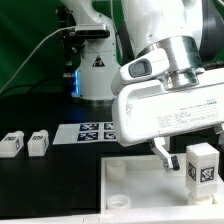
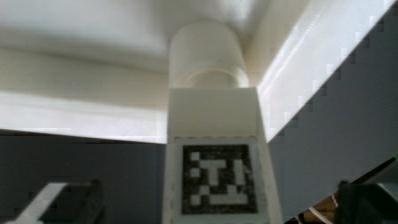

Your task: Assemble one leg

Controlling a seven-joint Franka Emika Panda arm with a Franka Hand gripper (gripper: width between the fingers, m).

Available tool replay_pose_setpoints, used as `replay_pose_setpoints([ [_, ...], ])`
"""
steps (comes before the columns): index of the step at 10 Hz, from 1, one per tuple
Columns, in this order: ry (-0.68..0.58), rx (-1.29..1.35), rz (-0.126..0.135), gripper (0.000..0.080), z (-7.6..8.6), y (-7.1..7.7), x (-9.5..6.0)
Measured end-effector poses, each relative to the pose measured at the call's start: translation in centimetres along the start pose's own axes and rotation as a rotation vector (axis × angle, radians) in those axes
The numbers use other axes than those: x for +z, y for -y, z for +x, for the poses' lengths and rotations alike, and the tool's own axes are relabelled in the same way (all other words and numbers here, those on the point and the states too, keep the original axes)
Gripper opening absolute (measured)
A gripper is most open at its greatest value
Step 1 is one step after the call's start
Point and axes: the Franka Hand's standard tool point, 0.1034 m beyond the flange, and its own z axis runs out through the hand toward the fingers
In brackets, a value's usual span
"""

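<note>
A leg [image 1: 202, 163], a white block with a black-and-white tag, stands upright at the corner of the large white tray-like piece [image 1: 135, 185] on the exterior view's right. My gripper [image 1: 186, 153] is low over it, one dark finger [image 1: 160, 151] beside the leg. In the wrist view the leg [image 2: 217, 130] fills the middle, its round far end meeting the tray's corner wall [image 2: 107, 70]. My gripper [image 2: 214, 205] straddles it, the fingers [image 2: 59, 204] apart with dark gaps on both sides. It is open and not touching the leg.
Two more legs [image 1: 12, 143] [image 1: 38, 142] lie on the dark table at the exterior view's left. The marker board [image 1: 92, 131] lies behind the tray. The arm's white base [image 1: 95, 65] and a cable stand at the back.
</note>
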Motion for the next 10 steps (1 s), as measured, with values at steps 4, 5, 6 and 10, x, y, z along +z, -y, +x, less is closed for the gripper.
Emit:
replay_pose_setpoints([
  [4, 0.052, 0.023, 0.012, 0.0649, 1.6, 0.5, -1.7],
  [5, 0.068, 0.027, 0.020, 0.0649, 2.6, 0.7, -2.1],
  [6, 0.136, 0.042, 0.038, 0.0649, 3.2, 1.1, -2.4],
  [10, 0.554, 0.095, 0.117, 0.0649, 4.3, 1.0, -2.9],
])
